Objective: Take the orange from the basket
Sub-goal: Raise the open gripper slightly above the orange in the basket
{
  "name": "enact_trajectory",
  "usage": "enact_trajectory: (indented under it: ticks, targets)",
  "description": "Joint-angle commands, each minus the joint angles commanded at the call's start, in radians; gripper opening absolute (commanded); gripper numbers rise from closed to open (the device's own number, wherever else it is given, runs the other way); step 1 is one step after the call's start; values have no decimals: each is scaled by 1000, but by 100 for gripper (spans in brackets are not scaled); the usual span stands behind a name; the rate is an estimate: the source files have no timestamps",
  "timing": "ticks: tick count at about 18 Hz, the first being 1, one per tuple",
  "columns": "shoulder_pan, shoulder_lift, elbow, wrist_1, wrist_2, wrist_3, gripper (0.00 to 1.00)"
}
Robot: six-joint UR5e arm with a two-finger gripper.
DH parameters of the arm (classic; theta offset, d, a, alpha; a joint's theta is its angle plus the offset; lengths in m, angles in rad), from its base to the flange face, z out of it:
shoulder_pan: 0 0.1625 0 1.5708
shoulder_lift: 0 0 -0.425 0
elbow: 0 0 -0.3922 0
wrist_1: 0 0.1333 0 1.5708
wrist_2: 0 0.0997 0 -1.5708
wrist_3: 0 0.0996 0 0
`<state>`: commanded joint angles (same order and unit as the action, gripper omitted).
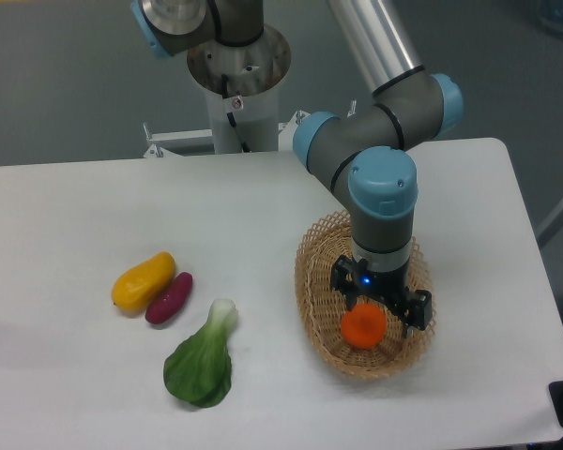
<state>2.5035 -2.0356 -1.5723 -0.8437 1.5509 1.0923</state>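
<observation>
The orange (364, 327) is a small round bright orange ball lying in the front part of the oval wicker basket (311, 281) at the right of the table. My gripper (381, 315) points straight down into the basket, right over the orange. Its black fingers (418, 311) stand wider apart than the fruit, so it looks open. The orange sits by the left finger, with a gap to the right one. The wrist hides the middle of the basket.
On the left of the white table lie a yellow-orange mango-like fruit (142, 279), a purple sweet potato (169, 298) touching it, and a green leafy bok choy (203, 360). The arm's base column (239, 84) stands at the back. The table's front edge is close below the basket.
</observation>
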Motion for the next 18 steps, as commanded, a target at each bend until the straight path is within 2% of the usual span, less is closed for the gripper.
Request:
enact_trajectory:
  ticks: [3, 9, 13, 16, 18]
  targets:
    - [-2, -2, 0, 0, 0, -47, 100]
    - [-23, 15, 11, 0, 5, -282, 100]
    - [-21, 77, -25, -17, 124, -434, 100]
    - [-3, 81, -76, -17, 130, -631, 100]
    - [-5, 74, -101, -12, 126, -714, 100]
